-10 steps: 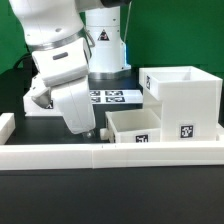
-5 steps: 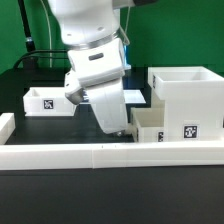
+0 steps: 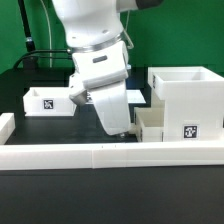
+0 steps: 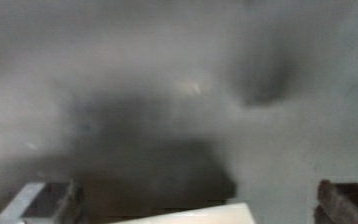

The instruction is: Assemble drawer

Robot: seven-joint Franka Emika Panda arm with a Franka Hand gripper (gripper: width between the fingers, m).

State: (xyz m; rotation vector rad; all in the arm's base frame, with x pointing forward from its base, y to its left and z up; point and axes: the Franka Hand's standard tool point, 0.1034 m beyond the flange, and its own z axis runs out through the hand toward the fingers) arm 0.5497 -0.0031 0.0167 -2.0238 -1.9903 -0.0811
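**Arm.** The arm [image 3: 95, 50] fills the upper centre of the exterior view. It is white, with its wrist section pitched downward and toward the exterior view's right. Its lower end sits low over the table and overlaps the near side of one tray. Whether it touches that tray cannot be told.

**Gripper.** In the wrist view, the gripper [image 4: 194, 200] shows two dark fingers [image 4: 41, 202] standing far apart at opposite edges, so the jaws are spread. A pale white edge [image 4: 202, 213] lies between them, clear of both. This view is heavily blurred, and which part the edge belongs to cannot be told.

**Drawer parts.**
- The casing [image 3: 186, 100] stands upright and open-topped at the exterior view's right, at mid-height. It carries a square tag [image 3: 187, 130] low on its front face.
- One tray [image 3: 150, 124] lies partway inside the casing, centre-right, partly covered by the arm.
- The second tray [image 3: 48, 100] lies well apart at the exterior view's left, with a tag on its front.

**Surface.** The table [image 3: 40, 125] is black. A long, low white border wall [image 3: 110, 152] runs across the lower frame, and a short white piece [image 3: 5, 125] sits at the left edge.

**Room.** A green backdrop [image 3: 165, 45] stands behind the scene.
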